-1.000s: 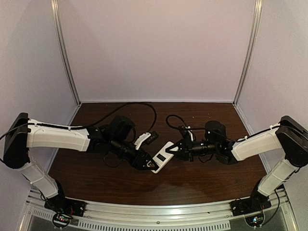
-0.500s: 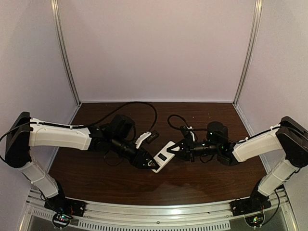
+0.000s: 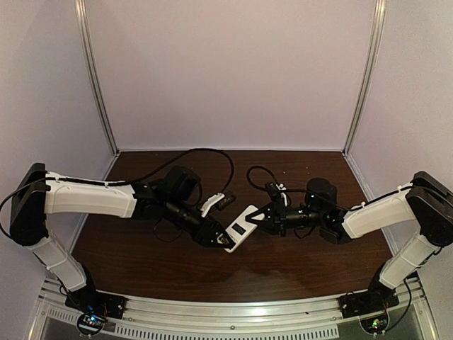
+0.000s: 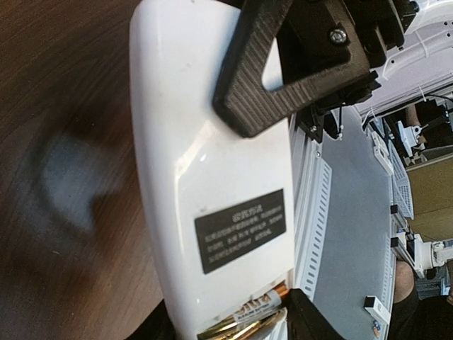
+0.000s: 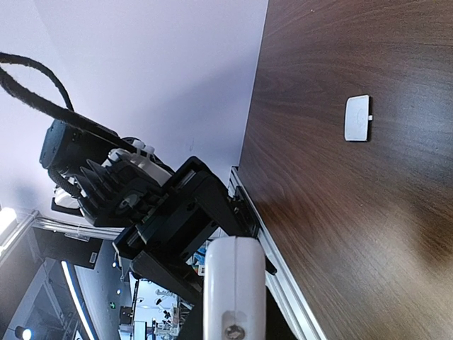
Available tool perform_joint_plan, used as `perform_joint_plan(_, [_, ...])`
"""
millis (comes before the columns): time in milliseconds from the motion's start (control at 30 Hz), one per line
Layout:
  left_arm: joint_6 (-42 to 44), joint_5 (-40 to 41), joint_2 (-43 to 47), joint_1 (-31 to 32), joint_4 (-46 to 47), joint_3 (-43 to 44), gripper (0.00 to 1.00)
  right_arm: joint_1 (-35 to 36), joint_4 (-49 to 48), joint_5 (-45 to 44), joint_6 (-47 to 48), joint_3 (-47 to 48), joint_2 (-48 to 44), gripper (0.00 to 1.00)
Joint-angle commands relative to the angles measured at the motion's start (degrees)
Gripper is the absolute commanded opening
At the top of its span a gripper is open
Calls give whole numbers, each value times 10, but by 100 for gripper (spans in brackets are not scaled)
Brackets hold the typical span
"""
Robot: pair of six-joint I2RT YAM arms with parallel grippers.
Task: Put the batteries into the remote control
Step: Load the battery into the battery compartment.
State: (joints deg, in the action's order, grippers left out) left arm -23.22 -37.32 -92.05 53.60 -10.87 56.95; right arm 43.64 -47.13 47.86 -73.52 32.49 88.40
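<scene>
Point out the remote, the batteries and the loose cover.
remote (image 4: pixel 187 142): left wrist view, plain white back.
batteries (image 4: pixel 256 307): left wrist view, gold side in the recess.
cover (image 5: pixel 357 118): right wrist view, its middle.

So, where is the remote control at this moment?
In the top view the remote control is at the middle of the table, held between the left fingers and the right fingers.
</scene>
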Motion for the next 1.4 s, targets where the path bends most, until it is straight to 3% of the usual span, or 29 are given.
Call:
perform_joint_plan(0, [18, 35, -45, -2, -71, -27, 33, 7, -191, 62, -47, 39, -57, 0])
perform_joint_plan(300, [7, -4, -44, -8, -53, -32, 43, 9, -203, 73, -48, 36, -67, 0])
perform_joint_plan(700, [-28, -24, -19, -39, -15, -57, 43, 10, -195, 71, -45, 33, -71, 0])
perform_joint_plan(900, [-37, -29, -16, -44, -3, -64, 55, 11, -192, 70, -42, 35, -69, 0])
perform_joint_plan(1067, [-52, -37, -8, -54, 8, -65, 58, 13, -180, 69, -36, 35, -71, 0])
perform_joint_plan(1200, [-51, -34, 19, -55, 24, -66, 64, 13, -104, 53, 9, 35, -78, 0])
perform_joint_plan(1367, [-36, 2, 77, -55, 29, -58, 81, 11, -9, 28, 61, 37, -85, 0])
